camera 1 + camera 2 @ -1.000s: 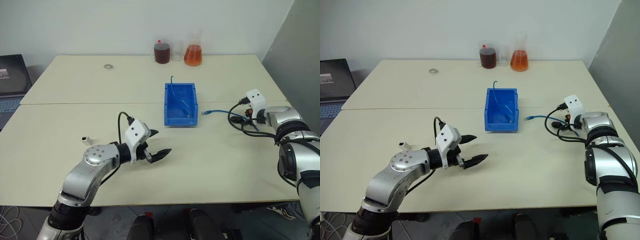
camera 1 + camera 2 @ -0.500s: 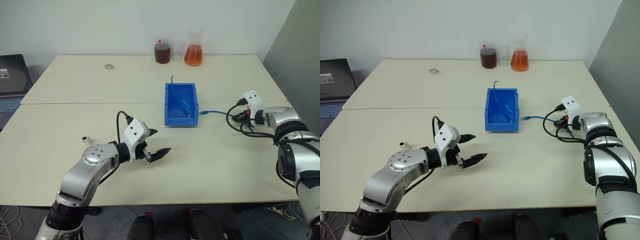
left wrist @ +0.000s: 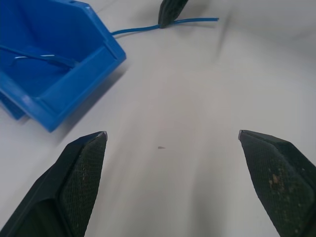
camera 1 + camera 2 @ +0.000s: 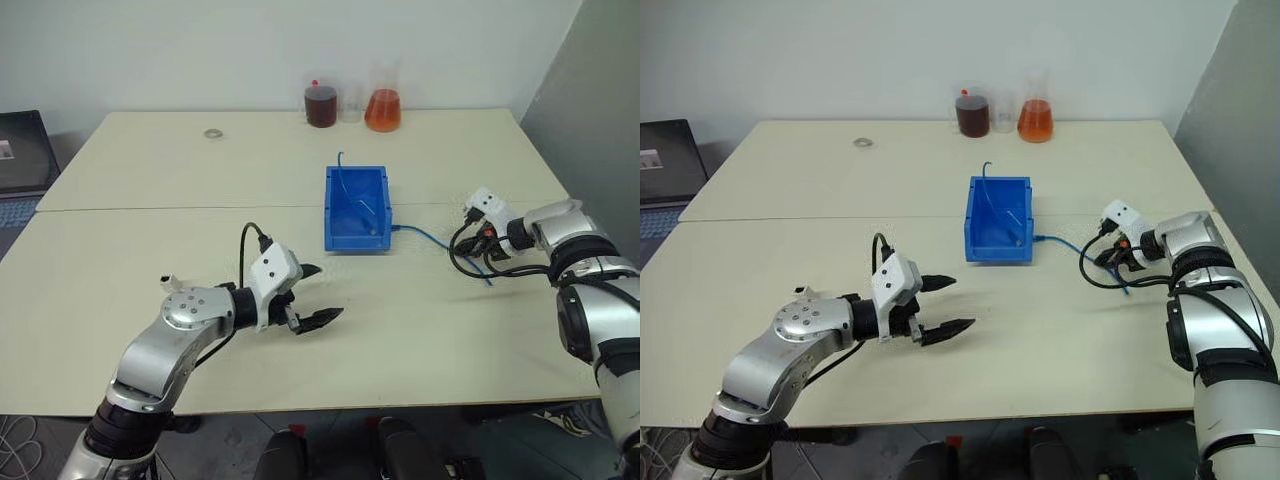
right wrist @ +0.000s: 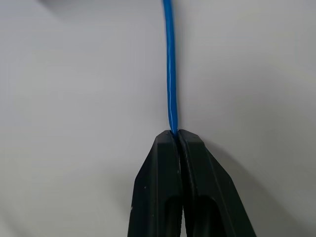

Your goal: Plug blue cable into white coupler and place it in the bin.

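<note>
The blue cable runs across the surface from the bin's right side toward the right gripper, whose fingers pinch it shut, as its wrist view shows. The head views add one white coupler behind the left gripper, fingers spread wide, empty. Two flasks stand behind.
</note>
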Action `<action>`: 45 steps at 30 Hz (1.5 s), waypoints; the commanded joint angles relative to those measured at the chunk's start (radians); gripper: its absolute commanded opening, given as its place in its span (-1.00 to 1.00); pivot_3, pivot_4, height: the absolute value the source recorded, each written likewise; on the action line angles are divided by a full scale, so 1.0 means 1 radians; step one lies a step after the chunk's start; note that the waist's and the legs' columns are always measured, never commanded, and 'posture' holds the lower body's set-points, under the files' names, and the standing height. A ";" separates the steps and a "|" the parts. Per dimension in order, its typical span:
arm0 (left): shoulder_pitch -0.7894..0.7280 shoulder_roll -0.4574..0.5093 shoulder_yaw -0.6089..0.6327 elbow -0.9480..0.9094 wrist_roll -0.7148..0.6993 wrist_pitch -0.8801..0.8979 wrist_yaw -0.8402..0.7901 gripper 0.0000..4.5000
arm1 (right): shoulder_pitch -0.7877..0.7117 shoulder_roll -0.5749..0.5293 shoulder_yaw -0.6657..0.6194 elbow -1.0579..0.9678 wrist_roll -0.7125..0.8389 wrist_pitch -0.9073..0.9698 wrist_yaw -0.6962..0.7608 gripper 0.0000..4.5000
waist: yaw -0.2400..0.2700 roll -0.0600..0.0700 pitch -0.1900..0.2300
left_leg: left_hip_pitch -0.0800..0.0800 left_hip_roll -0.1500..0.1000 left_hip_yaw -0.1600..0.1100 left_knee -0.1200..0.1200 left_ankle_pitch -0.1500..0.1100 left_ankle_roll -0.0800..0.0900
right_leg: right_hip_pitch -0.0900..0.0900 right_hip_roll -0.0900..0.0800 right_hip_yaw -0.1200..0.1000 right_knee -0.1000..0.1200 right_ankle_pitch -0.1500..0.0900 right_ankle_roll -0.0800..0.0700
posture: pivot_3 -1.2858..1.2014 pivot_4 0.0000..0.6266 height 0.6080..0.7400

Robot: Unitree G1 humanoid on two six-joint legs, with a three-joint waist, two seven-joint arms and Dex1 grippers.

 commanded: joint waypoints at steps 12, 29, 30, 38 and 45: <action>0.198 0.070 0.055 -0.046 -0.003 -0.102 -0.020 1.00 | 0.458 -0.390 0.250 -0.751 0.375 0.187 0.312 -0.99 | 0.035 0.001 0.001 | -0.001 -0.002 -0.001 0.001 0.000 0.000 | 0.001 -0.002 -0.001 -0.001 0.000 0.000 | 0.03 -0.52 1.00; 0.379 0.122 0.139 -0.077 -0.001 -0.178 -0.033 1.00 | 0.536 -0.252 0.202 -1.232 0.550 0.490 0.120 -0.99 | 0.012 0.001 0.001 | 0.002 0.003 -0.001 0.001 0.000 0.000 | 0.001 0.003 -0.001 0.000 -0.001 0.000 | 0.03 -0.52 1.00; 0.395 0.124 0.148 -0.078 0.001 -0.183 -0.032 1.00 | 0.540 -0.245 0.202 -1.251 0.548 0.507 0.106 -0.99 | 0.014 0.001 0.001 | 0.001 0.003 -0.001 0.001 0.000 0.000 | 0.001 0.003 0.000 0.000 -0.001 0.000 | 0.03 -0.52 1.00; 0.508 0.101 0.253 -0.051 0.016 -0.227 0.025 1.00 | 0.566 -0.149 0.195 -1.389 0.553 0.657 -0.082 -0.99 | 0.024 0.000 0.002 | 0.000 0.003 -0.001 0.001 0.000 0.000 | 0.001 0.002 -0.001 0.000 -0.001 -0.001 | 0.03 -0.52 1.00; 0.522 0.026 0.303 -0.058 -0.002 -0.211 0.123 1.00 | 0.529 -0.013 0.220 -1.431 0.543 0.774 -0.249 -0.99 | 0.019 -0.001 0.002 | 0.001 0.004 -0.002 0.001 0.000 0.000 | 0.000 0.003 -0.001 0.000 -0.001 -0.001 | 0.03 -0.52 1.00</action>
